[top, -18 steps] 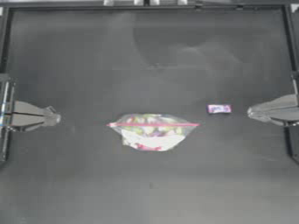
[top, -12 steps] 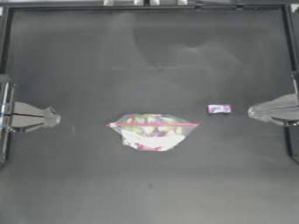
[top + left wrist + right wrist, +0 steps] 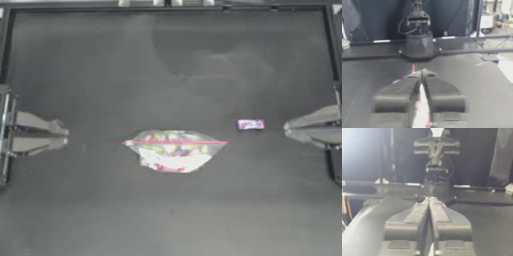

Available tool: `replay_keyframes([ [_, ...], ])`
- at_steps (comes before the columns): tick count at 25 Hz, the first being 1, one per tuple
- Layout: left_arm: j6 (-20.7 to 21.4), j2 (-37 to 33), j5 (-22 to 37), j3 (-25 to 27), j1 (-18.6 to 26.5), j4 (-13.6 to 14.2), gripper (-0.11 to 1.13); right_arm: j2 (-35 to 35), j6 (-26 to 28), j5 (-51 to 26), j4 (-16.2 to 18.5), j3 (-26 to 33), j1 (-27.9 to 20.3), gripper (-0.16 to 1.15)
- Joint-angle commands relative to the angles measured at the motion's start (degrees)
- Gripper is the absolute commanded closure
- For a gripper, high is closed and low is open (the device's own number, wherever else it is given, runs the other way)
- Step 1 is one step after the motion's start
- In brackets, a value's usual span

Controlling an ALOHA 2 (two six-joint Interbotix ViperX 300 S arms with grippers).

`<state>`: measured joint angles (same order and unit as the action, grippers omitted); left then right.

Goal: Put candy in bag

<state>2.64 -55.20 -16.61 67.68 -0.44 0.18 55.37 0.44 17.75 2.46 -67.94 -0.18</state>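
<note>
The bag [image 3: 174, 151] lies flat at the table's middle, its pink-red strip across the top edge and colourful sweets showing through the clear plastic. The candy [image 3: 250, 124], a small white wrapped piece with pink and blue print, lies on the table to the right of the bag and apart from it. My right gripper [image 3: 287, 128] sits shut at the right edge, its tips a short way right of the candy. At the left edge my left gripper [image 3: 64, 133] rests shut, well left of the bag. In the left wrist view the shut jaws [image 3: 422, 74] point at the bag's pink strip [image 3: 413, 68].
A raised dark frame [image 3: 167, 7] runs around the table. The left wrist view shows the right arm's base [image 3: 419, 45] across the table. The right wrist view shows the left arm [image 3: 436, 165] beyond its shut jaws [image 3: 429, 199].
</note>
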Motion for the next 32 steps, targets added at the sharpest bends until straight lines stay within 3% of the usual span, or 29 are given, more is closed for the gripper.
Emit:
replay_keyframes([
  [1,-0.09,0.62,-0.18,-1.85,-0.09,-0.09,-0.04,-0.7,0.09,0.35,0.53,0.97,0.0,0.03],
  [3,-0.09,0.62,0.0,-1.93,-0.09,-0.09,-0.01,-0.7,0.09,0.35,0.26,1.14,0.0,-0.07],
  [8,-0.09,0.62,1.32,-1.93,-0.09,-0.18,0.04,-0.79,0.09,-2.11,-0.62,2.37,0.0,-0.02],
  [15,-0.26,0.7,2.9,-2.02,-0.09,-0.35,0.04,-3.16,0.18,-17.58,-1.93,11.07,-0.97,-0.01],
  [20,-0.35,0.97,4.04,-2.02,-0.09,-0.7,0.04,-9.14,0.09,-27.69,-3.25,17.93,-3.08,-0.01],
  [32,-0.35,1.05,5.36,-1.58,0.79,-1.23,0.04,-26.02,0.09,-47.29,-1.93,36.21,-3.43,-0.01],
])
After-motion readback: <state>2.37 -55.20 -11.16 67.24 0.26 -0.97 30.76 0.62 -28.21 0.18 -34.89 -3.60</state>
